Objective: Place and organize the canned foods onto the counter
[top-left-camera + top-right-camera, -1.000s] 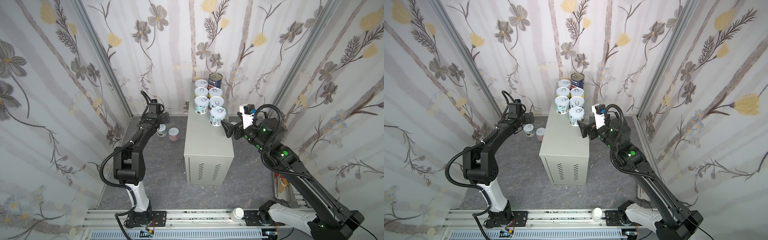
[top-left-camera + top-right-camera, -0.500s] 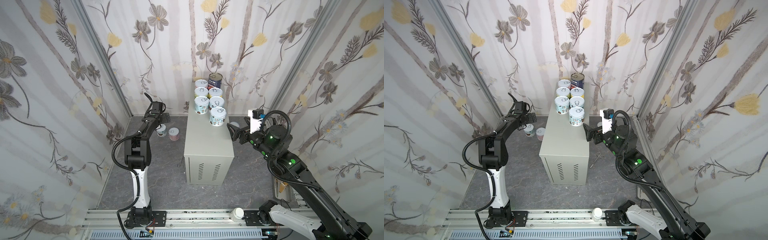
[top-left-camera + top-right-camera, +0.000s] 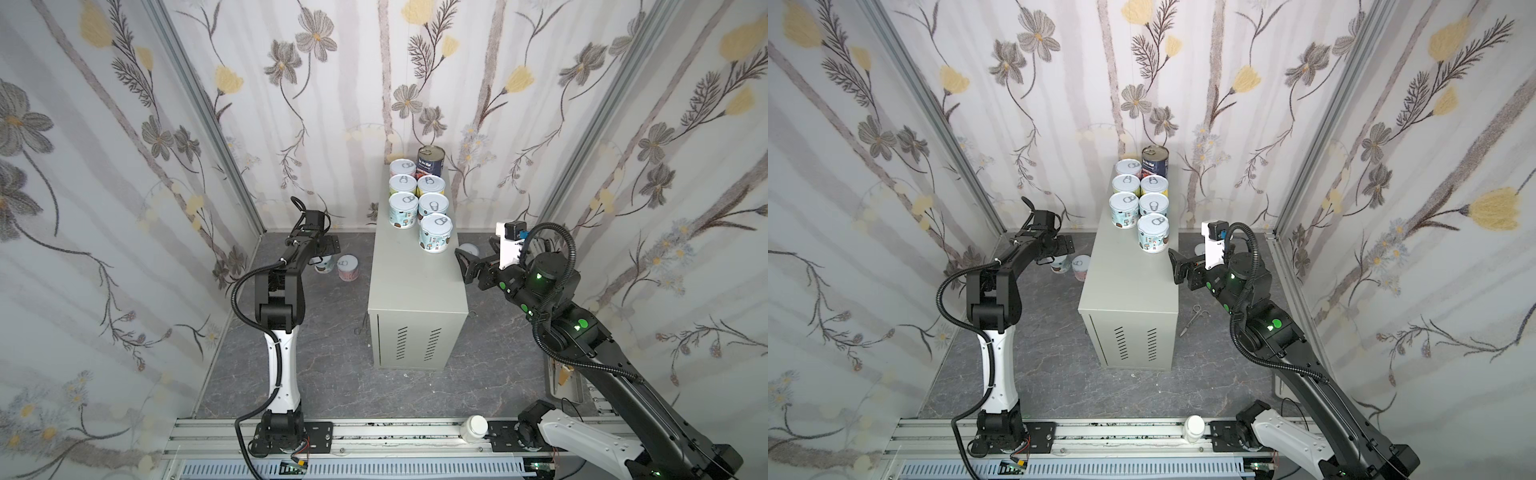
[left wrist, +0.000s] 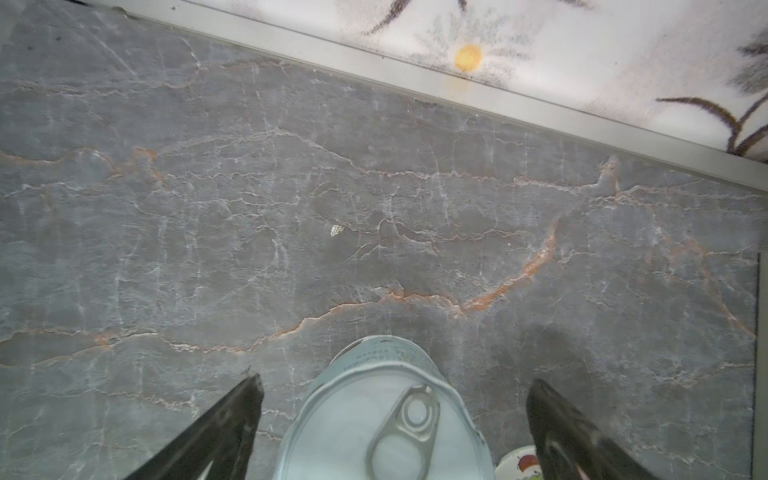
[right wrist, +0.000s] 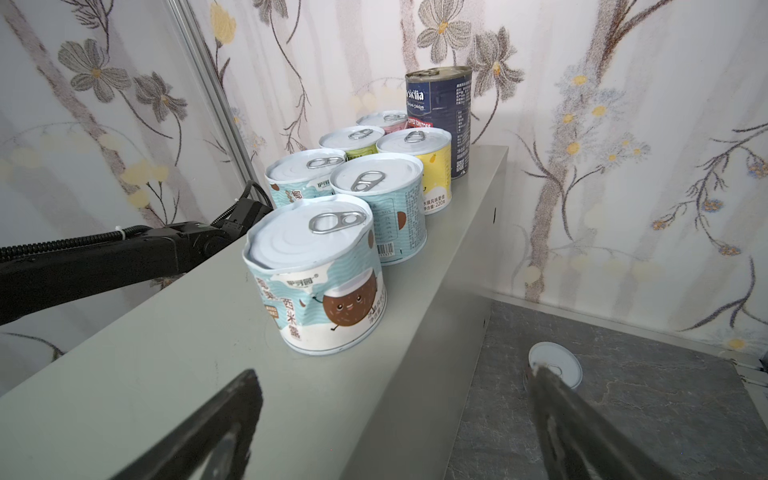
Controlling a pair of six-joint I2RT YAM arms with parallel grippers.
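Note:
The counter is a tall light-grey box, seen in both top views. Several short cans and the taller dark-blue tomato can stand in two rows on its far end. The front blue can is dented. My right gripper is open and empty at the counter's right edge, short of that can. Another can stands on the floor beyond it. My left gripper hangs open over a pale-blue can on the floor, its fingers apart from it. A pink can stands beside that one.
A white plastic bottle lies on the front rail. Small scissors lie on the dark marbled floor to the right of the counter. The floral walls close in on three sides. My left arm shows to the left of the counter.
My right gripper has drawn back to the right, away from the front blue can. My left gripper has swung down over the blue can on the floor.

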